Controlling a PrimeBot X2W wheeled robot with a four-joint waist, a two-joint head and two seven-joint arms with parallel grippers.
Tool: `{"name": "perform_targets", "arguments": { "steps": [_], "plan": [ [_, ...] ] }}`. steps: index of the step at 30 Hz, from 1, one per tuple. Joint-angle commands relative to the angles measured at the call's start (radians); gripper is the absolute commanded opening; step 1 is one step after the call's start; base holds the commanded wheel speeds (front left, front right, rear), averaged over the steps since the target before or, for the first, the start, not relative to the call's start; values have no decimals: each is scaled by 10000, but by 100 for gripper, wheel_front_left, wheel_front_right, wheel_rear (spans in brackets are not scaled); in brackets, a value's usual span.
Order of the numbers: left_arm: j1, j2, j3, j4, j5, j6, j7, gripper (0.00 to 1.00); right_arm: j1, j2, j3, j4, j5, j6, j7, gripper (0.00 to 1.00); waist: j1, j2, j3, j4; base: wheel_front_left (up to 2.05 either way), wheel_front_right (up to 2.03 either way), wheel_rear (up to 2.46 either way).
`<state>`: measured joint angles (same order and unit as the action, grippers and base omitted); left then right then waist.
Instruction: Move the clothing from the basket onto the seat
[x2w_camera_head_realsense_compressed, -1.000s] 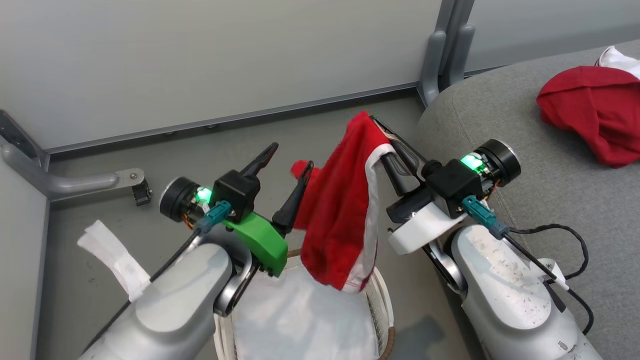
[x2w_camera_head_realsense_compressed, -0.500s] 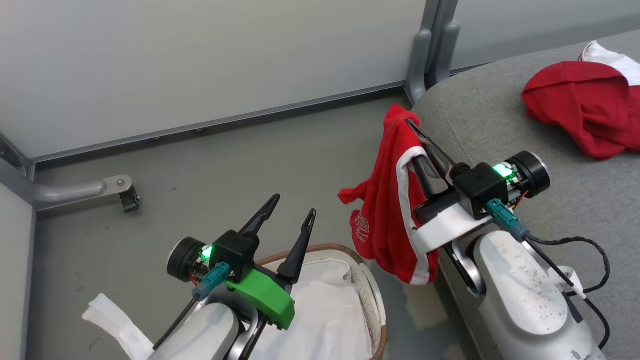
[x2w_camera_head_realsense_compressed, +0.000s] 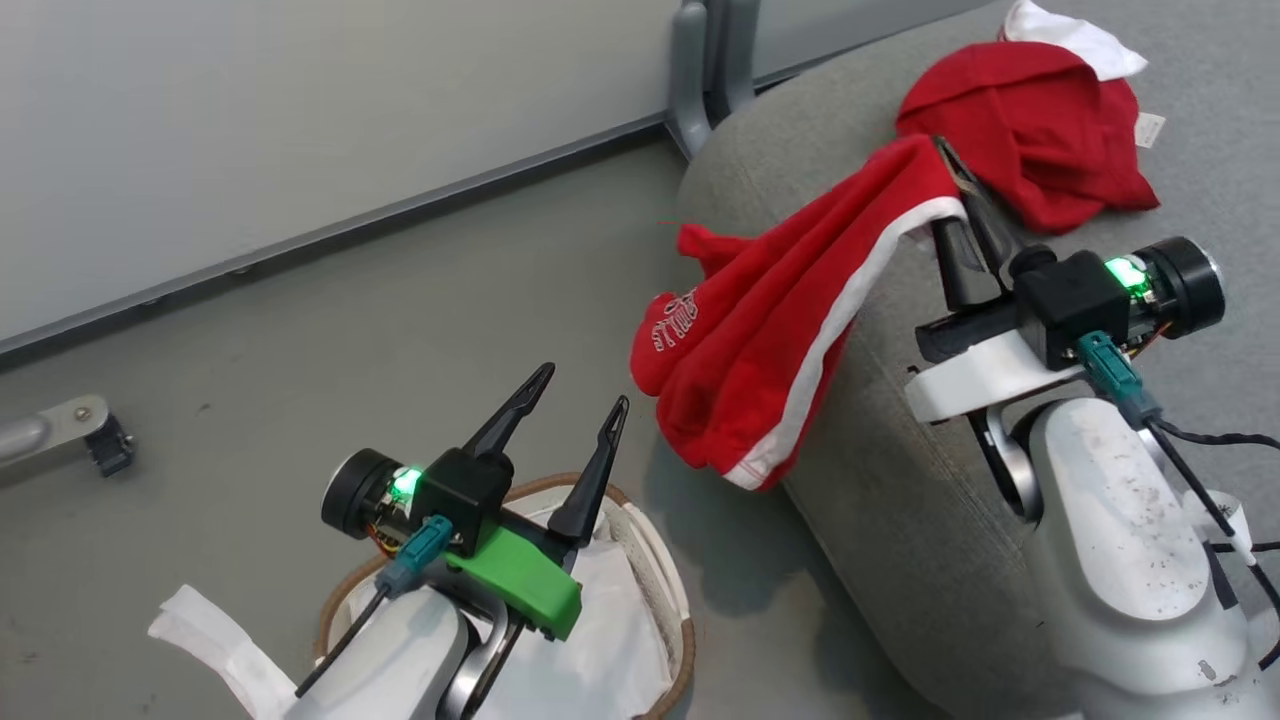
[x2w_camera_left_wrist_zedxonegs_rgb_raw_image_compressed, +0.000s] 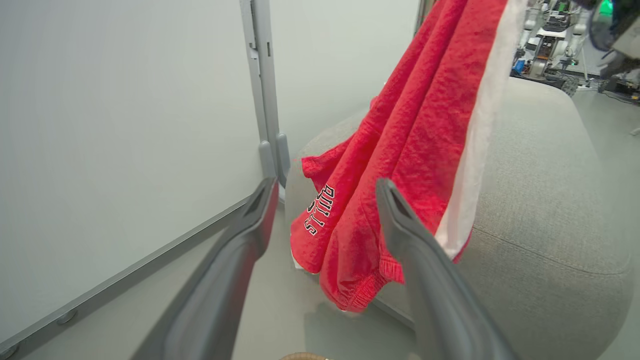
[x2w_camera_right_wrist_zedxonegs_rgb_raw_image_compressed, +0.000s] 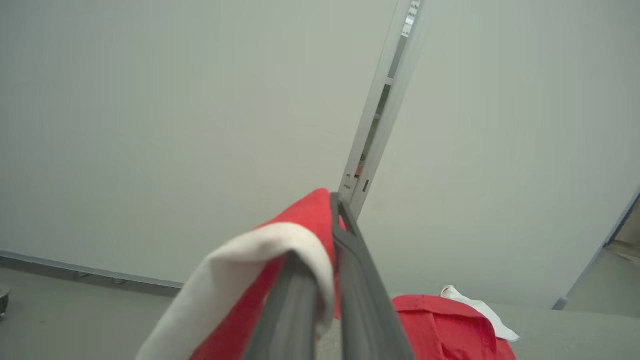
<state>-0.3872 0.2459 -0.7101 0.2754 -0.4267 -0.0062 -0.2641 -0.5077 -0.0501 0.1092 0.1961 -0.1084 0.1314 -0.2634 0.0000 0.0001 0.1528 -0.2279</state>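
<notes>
Head view first: the right hand (x2w_camera_head_realsense_compressed: 946, 172) is closed on the upper edge of a red garment (x2w_camera_head_realsense_compressed: 780, 320), and the white trim of this garment is folded over one finger. The garment hangs slanted from the hand, across the rounded edge of the seat (x2w_camera_head_realsense_compressed: 900, 480). Its lower part, with white lettering, is beside the seat's side and above the floor (x2w_camera_head_realsense_compressed: 350, 330). I cannot tell if the cloth touches the cushion. A second red garment (x2w_camera_head_realsense_compressed: 1020, 130) lies crumpled on top of the seat, just beyond the right hand, with a white part at its far side. The left hand (x2w_camera_head_realsense_compressed: 585, 385) is above the basket (x2w_camera_head_realsense_compressed: 665, 570), with its two fingers spread wide and nothing between them. The basket stands on the floor near the seat, and the white liner (x2w_camera_head_realsense_compressed: 610, 620) lies inside it. Left wrist view: the left hand (x2w_camera_left_wrist_zedxonegs_rgb_raw_image_compressed: 326, 186) is wide apart and empty. Beyond it, the hanging red garment (x2w_camera_left_wrist_zedxonegs_rgb_raw_image_compressed: 415, 140) is in front of the grey seat (x2w_camera_left_wrist_zedxonegs_rgb_raw_image_compressed: 540, 200), and a pale wall panel (x2w_camera_left_wrist_zedxonegs_rgb_raw_image_compressed: 125, 125) is on the left. Right wrist view: the right hand (x2w_camera_right_wrist_zedxonegs_rgb_raw_image_compressed: 332, 210) pinches the red garment (x2w_camera_right_wrist_zedxonegs_rgb_raw_image_compressed: 310, 207), and the white trim wraps over the lower finger. The second red garment (x2w_camera_right_wrist_zedxonegs_rgb_raw_image_compressed: 440, 325) rests on the seat (x2w_camera_right_wrist_zedxonegs_rgb_raw_image_compressed: 575, 335) behind it.
</notes>
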Motion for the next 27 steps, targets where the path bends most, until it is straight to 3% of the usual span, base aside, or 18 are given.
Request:
{"name": "perform_targets", "arguments": {
  "steps": [1,7,13,20,24,27],
  "plan": [
    [-282,117,87,20,117,-40,-5,100,-112,-14,-175,-122,-14,-16,-21,0,0,-1,973,-1323,0,0,0],
    [-675,211,24,91,358,-217,0,100,139,-5,-919,-402,18,-14,-21,0,0,-1,1577,-2246,0,0,0],
    [-936,180,-161,77,456,-308,43,100,371,-4,-1339,-392,285,-14,-21,0,0,-1,1968,-2632,0,0,0],
    [-1196,170,-336,-15,555,-375,134,100,-363,-14,-1327,92,431,-14,-21,0,0,-1,2348,-2335,0,0,0],
    [-1330,153,-435,-62,616,-398,210,100,-1462,-31,-1295,640,1354,-14,-21,0,0,-1,2581,-1929,0,0,0],
    [-1449,108,-501,-130,680,-379,217,100,-2681,-552,-1171,994,1482,-16,-23,0,0,-1,2798,-1545,0,0,0]
  ]
}}
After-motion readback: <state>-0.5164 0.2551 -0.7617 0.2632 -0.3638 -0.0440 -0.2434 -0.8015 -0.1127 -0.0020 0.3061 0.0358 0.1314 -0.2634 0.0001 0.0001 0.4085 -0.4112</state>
